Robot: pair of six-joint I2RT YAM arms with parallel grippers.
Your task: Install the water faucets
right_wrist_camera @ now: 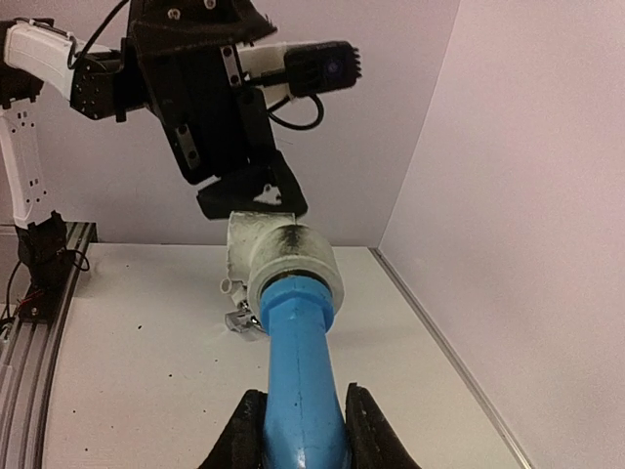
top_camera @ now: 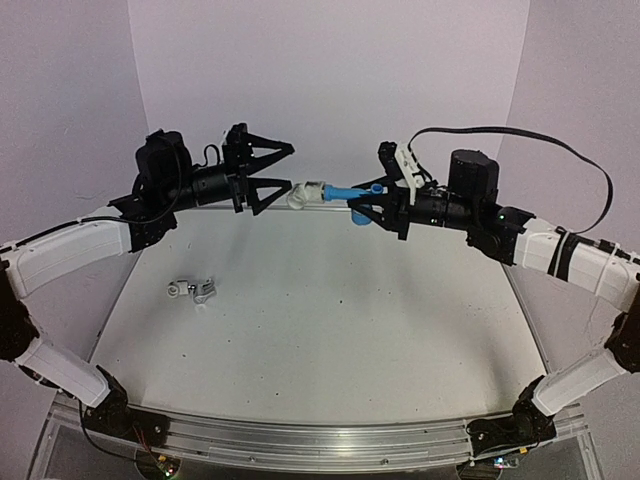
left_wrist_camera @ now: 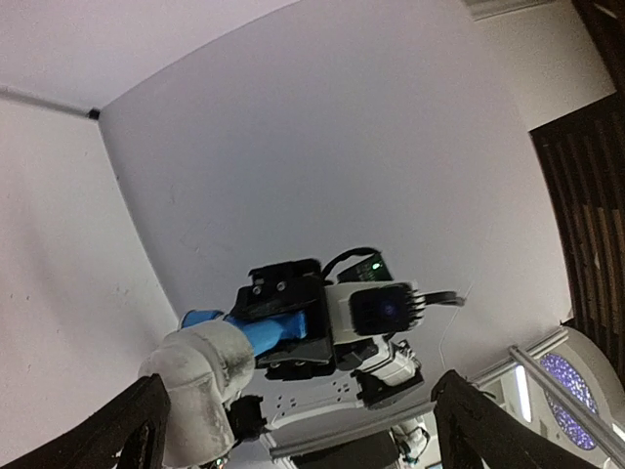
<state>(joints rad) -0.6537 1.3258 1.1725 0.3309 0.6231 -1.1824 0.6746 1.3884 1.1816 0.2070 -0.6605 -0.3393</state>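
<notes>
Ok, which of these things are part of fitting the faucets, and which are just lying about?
Job: blue faucet, held in the right tool; white fitting on its end; silver faucet, lying loose; left tool, open.
Just there: table; front rail; right arm's cable.

Left hand spread wide, fingers in bottom corners. Between them: white fitting on blue faucet, right hand clamping the blue body.
</notes>
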